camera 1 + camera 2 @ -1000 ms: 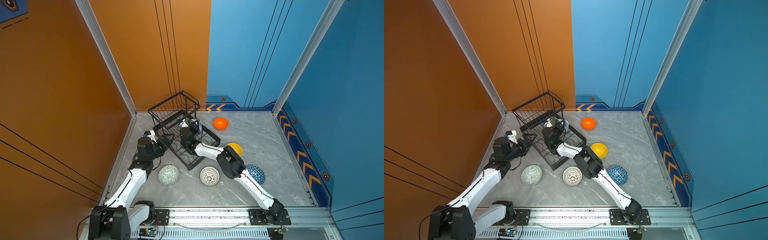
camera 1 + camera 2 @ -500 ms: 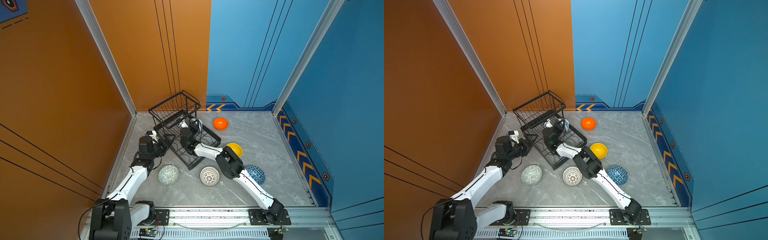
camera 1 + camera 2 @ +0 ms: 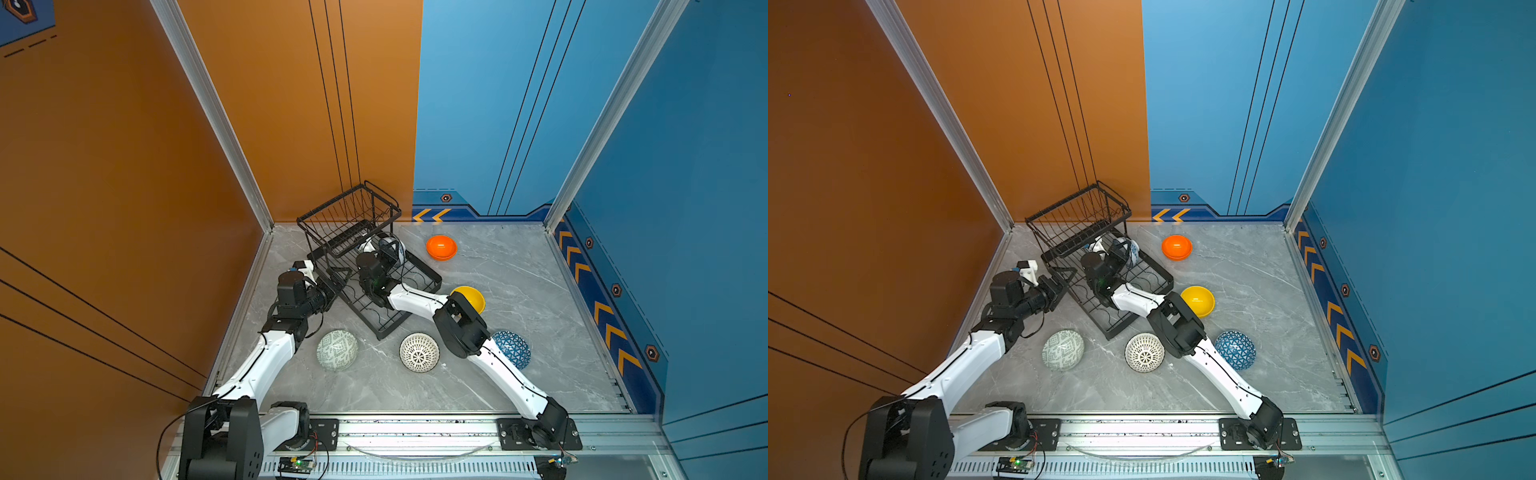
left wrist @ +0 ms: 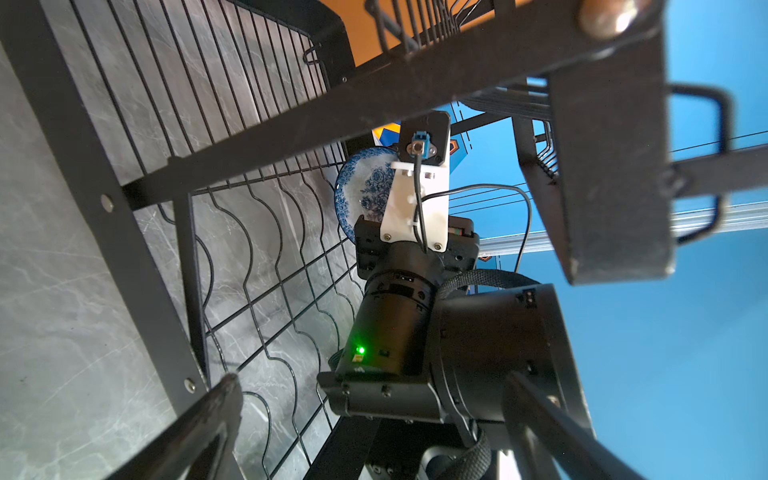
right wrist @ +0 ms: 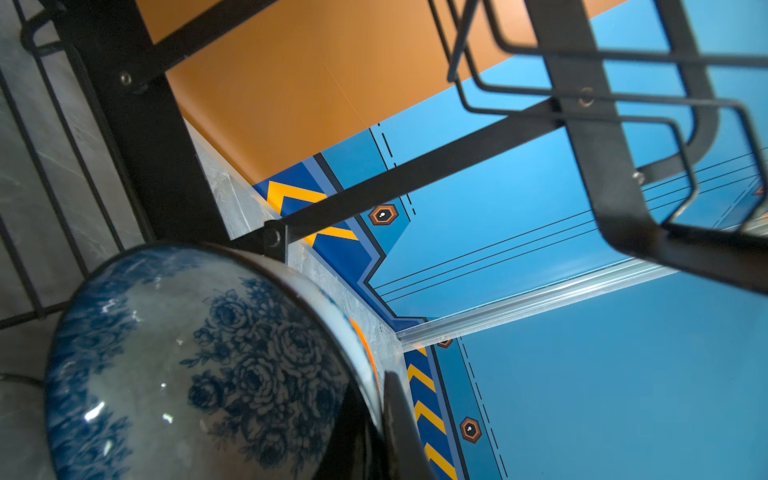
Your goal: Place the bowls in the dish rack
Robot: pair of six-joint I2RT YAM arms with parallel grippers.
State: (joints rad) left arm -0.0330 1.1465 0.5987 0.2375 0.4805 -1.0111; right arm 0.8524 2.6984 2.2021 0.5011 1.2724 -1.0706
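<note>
Low in both top views, near the rail, three bowls waiting on the marble tabletop (image 3: pixel 519 291): pale green geometric bowl (image 3: pixel 337 350), white lattice bowl (image 3: pixel 419 352) and blue triangle bowl (image 3: pixel 513 349), all clear of the dish rack (image 3: pixel 381 331). Further up, yellow bowl (image 3: pixel 471 297) just beside the right arm (image 3: pixel 415 297), then orange bowl (image 3: pixel 441 247) to the right of the rack's far end. Step in hand, judging by this: setting the first bowl into the rack's lower tray, five more to load. Left of centre, left gripper (image 3: pixel 330 290) spread to its widest at the rack's side rail, holding nothing. In the left wrist view, fingers (image 4: pixel 216 407) low in the frame with the rack's post close by, actual contact too hard to judge. Above centre, right gripper (image 5: pixel 376 401) reaching in under the raised basket (image 3: pixel 349 212), clamped tight on the rim of the white-and-blue floral bowl (image 5: pixel 187 353), carried on edge over the wavy dividers (image 4: pixel 249 257). Next, probably: lower the bowl into a divider slot, release only after a steady lean, then back out low to clear the basket's wires.
</note>
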